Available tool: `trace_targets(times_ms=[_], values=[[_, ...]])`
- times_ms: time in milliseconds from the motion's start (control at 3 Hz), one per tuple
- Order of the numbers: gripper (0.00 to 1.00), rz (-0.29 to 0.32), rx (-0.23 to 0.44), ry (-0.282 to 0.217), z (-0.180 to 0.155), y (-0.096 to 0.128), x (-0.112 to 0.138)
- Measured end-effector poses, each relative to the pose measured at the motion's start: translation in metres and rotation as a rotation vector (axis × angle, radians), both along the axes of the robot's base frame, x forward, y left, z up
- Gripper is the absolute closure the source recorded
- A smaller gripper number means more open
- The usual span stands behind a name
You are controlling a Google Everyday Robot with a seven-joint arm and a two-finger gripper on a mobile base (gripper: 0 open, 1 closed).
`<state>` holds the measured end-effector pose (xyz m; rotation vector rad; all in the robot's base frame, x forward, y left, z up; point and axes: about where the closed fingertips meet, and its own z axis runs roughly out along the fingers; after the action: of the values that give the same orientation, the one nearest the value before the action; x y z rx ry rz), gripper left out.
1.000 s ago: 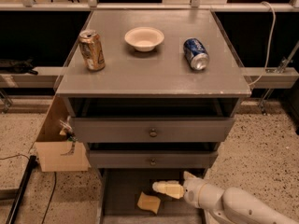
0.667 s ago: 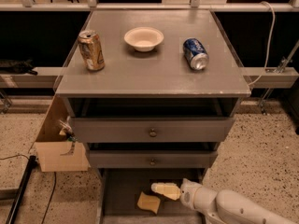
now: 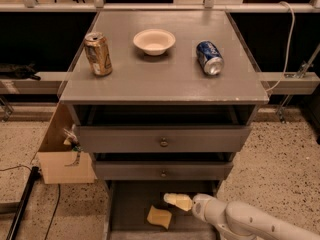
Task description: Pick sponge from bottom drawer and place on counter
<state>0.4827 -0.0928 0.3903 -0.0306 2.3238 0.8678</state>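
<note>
Hovering in the bottom drawer [image 3: 131, 204] at the frame's bottom, the gripper [image 3: 177, 201] (spread or clenched, couldn't tell) was just upper-right of the sponge [image 3: 159, 217] on the drawer floor, so grab stage imo, needing a nudge down-left onto it.

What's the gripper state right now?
The gripper: down in the bottom drawer, close beside the sponge; open or closed cannot be told.
</note>
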Motion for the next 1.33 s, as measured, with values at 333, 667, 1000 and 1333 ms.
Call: trace_targets(times_ms=[333, 667, 1000, 1333], values=[[0.00, 0.076, -0.064, -0.083, 0.014, 0.017, -0.014], [0.00, 0.147, -0.169, -0.165, 0.008, 0.031, -0.021], [0.00, 0.141, -0.268, -0.213, -0.004, 0.035, -0.002], [0.00, 0.102, -0.318, -0.203, -0.022, 0.038, 0.030]])
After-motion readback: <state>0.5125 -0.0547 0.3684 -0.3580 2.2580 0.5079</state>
